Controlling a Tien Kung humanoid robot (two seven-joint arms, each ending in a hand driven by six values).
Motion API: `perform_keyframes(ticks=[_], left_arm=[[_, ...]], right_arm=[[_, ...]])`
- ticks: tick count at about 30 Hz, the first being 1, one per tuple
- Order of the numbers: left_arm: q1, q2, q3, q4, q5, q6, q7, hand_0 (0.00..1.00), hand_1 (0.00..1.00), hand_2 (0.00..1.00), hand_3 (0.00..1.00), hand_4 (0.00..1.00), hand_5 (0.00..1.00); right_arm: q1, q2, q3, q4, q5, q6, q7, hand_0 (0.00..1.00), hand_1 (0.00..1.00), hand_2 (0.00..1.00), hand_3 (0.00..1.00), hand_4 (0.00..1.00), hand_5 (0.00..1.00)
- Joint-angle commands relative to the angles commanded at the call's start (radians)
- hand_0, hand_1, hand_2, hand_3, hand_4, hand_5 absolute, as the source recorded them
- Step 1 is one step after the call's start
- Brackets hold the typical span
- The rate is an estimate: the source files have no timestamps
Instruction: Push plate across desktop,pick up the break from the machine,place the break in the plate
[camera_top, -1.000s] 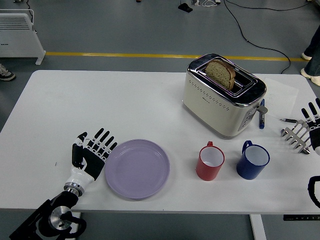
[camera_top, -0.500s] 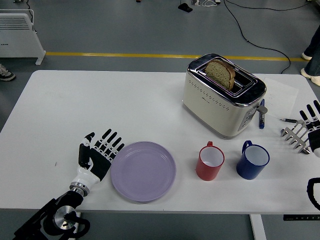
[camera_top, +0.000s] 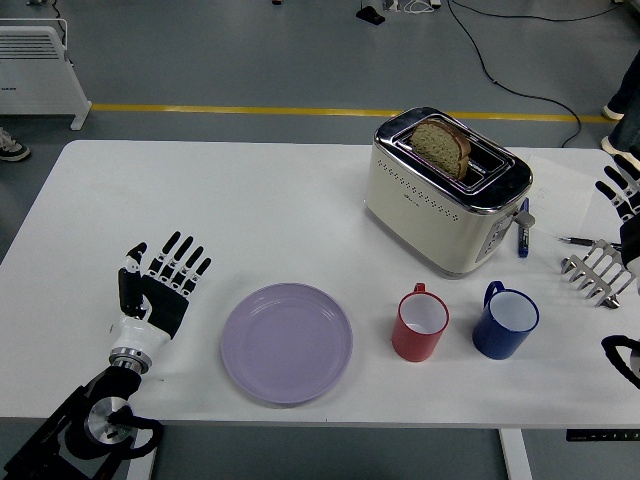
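Now: left hand (camera_top: 160, 285) sits over the surface (camera_top: 250, 200) at its near left, fingers spread wide, palm facing up, holding nothing. Plate (camera_top: 287, 342), lilac, lies flat just to the right of that hand, apart from it with a clear gap of bare surface between; no contact.

Bread (camera_top: 441, 146) stands upright in the slot of the toaster (camera_top: 446, 192), well to the far right of the left hand, past the plate. Roughly half the slice shows above the slot.

Red mug (camera_top: 420, 324) and blue mug (camera_top: 505, 321) stand side by side, near each other but not touching, right of the plate and in front of the toaster. Blue pen (camera_top: 523, 228) lies beside the toaster's right end.

Right hand (camera_top: 622, 190) shows only partly at the right edge, fingers extended and open, nothing in it. Metal rack (camera_top: 598, 272) sits just below that hand on the surface.
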Motion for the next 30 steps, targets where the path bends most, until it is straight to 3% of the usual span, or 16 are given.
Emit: perform_keyframes(ticks=[2, 3, 6, 8, 9, 12, 14, 15, 21, 30], left_arm=[[0.014, 0.0, -0.043, -0.033, 0.014, 0.011, 0.004, 0.806, 0.808, 0.802, 0.75, 0.568, 0.998], [0.02, 0.0, -0.062, -0.049, 0.021, 0.015, 0.007, 0.807, 0.805, 0.796, 0.749, 0.566, 0.998], [0.032, 0.0, -0.11, -0.079, 0.033, 0.024, 0.01, 0.807, 0.805, 0.796, 0.749, 0.566, 0.998], [0.039, 0.0, -0.149, -0.098, 0.045, 0.031, 0.013, 0.807, 0.805, 0.796, 0.749, 0.566, 0.998], [0.045, 0.0, -0.172, -0.112, 0.052, 0.034, 0.016, 0.805, 0.802, 0.794, 0.747, 0.567, 0.998], [0.061, 0.0, -0.218, -0.138, 0.066, 0.044, 0.023, 0.805, 0.802, 0.794, 0.747, 0.567, 0.998], [0.073, 0.0, -0.245, -0.151, 0.072, 0.048, 0.028, 0.805, 0.802, 0.794, 0.747, 0.567, 0.998], [0.078, 0.0, -0.261, -0.155, 0.076, 0.05, 0.031, 0.807, 0.8, 0.793, 0.746, 0.563, 0.998], [0.103, 0.0, -0.336, -0.16, 0.084, 0.053, 0.037, 0.808, 0.799, 0.79, 0.745, 0.562, 0.998], [0.123, 0.0, -0.37, -0.159, 0.088, 0.056, 0.044, 0.807, 0.798, 0.788, 0.745, 0.561, 0.998]], right_arm=[[0.048, -0.037, -0.047, -0.001, -0.084, -0.039, -0.03, 0.757, 0.745, 0.73, 0.747, 0.523, 0.544], [0.075, -0.054, -0.073, -0.006, -0.124, -0.052, -0.05, 0.802, 0.795, 0.808, 0.824, 0.622, 0.409], [0.149, -0.093, -0.141, -0.025, -0.252, -0.068, -0.105, 0.802, 0.795, 0.808, 0.824, 0.622, 0.409], [0.205, -0.113, -0.193, -0.043, -0.337, -0.066, -0.156, 0.802, 0.795, 0.808, 0.824, 0.622, 0.409], [0.241, -0.121, -0.225, -0.06, -0.376, -0.059, -0.19, 0.853, 0.831, 0.87, 0.869, 0.678, 0.331], [0.331, -0.128, -0.305, -0.102, -0.506, -0.034, -0.267, 0.853, 0.831, 0.87, 0.869, 0.678, 0.331], [0.395, -0.122, -0.362, -0.142, -0.59, -0.011, -0.309, 0.853, 0.831, 0.87, 0.869, 0.678, 0.331], [0.428, -0.117, -0.391, -0.165, -0.629, 0.003, -0.328, 0.886, 0.87, 0.921, 0.913, 0.71, 0.263], [0.586, -0.064, -0.529, -0.295, -0.871, 0.078, -0.389, 0.899, 0.881, 0.923, 0.923, 0.725, 0.239], [0.709, 0.041, -0.618, -0.455, -0.938, 0.134, -0.425, 0.902, 0.876, 0.927, 0.919, 0.737, 0.228]])
